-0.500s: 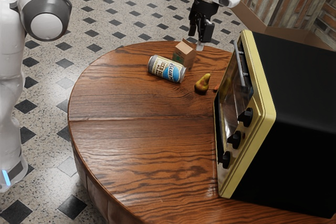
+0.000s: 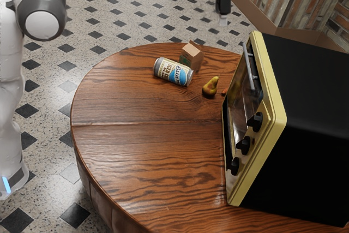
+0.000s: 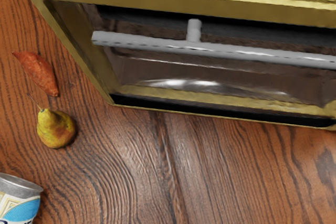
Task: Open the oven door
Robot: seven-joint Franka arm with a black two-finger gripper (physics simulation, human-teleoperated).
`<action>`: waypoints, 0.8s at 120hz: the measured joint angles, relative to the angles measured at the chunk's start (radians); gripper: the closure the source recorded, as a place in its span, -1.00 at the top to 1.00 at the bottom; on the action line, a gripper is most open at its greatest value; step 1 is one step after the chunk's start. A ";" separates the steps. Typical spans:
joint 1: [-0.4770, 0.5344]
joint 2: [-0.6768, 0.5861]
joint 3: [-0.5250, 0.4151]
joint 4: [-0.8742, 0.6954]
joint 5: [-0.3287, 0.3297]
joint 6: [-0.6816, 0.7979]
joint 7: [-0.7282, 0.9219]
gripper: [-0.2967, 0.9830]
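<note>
Our black two-finger gripper (image 2: pixel 223 17) has shifted toward the exterior view's upper right; released or clenched, we can't tell. The glass door (image 2: pixel 238 105) on the yellow-fronted black oven (image 2: pixel 311 107) remains untouched; its grey bar handle (image 3: pixel 231 52) probably needs approaching next.

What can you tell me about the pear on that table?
The pear is yellow-green with brownish-red patches, its skin looking smooth and slightly shiny. It has a rounded body, a narrower neck and a thin dark stem. It looks whole. It rests on the wooden table, between the can and the pointed reddish-orange vegetable, touching neither. Whether it stands upright or leans, I can't tell.
</note>
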 joint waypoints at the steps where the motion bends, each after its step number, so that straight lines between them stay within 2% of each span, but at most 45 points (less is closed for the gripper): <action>1: -0.001 0.004 -0.004 0.000 -0.004 0.005 0.007 0.53; 8: -0.005 0.020 -0.025 0.002 -0.015 0.032 0.054 0.53; 13: -0.017 0.014 -0.053 0.001 0.014 0.046 0.085 0.53; 33: -0.072 -0.044 -0.277 -0.052 0.261 0.062 0.191 0.53; 57: -0.076 -0.076 -0.443 -0.082 0.473 0.047 0.305 0.53; 64: -0.074 -0.135 -0.467 -0.151 0.504 0.057 0.332 0.53; 83: -0.068 -0.405 -0.468 -0.651 0.535 0.329 0.394 0.53; 96: -0.062 -0.442 -0.435 -0.755 0.522 0.531 0.434 0.54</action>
